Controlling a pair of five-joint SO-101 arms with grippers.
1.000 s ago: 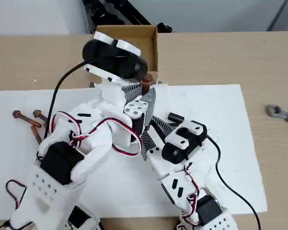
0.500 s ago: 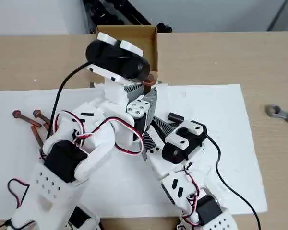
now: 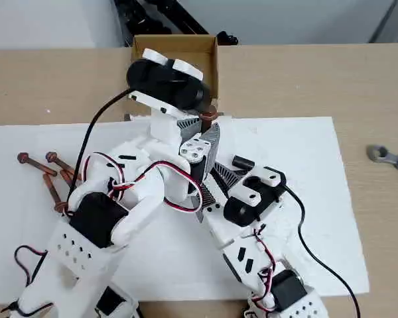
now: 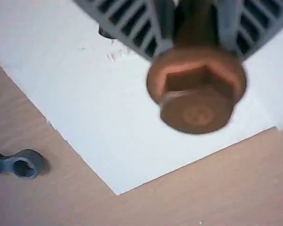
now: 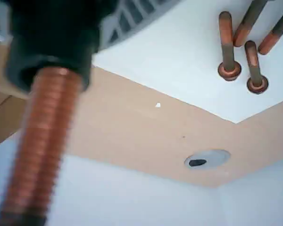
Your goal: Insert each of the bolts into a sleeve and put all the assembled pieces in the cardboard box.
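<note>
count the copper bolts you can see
5: four loose copper-coloured metal bolts on the white rectangular mat's left part, and a fifth bolt gripped in the left claw near the brown cardboard box. The arms may hide more.

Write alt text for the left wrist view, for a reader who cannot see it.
A copper-coloured bolt, head towards the camera, is gripped between the grey ribbed jaws of the left gripper over a white sheet. Beyond the sheet's corner is bare wooden table with a small grey wrench lying on it.
</note>
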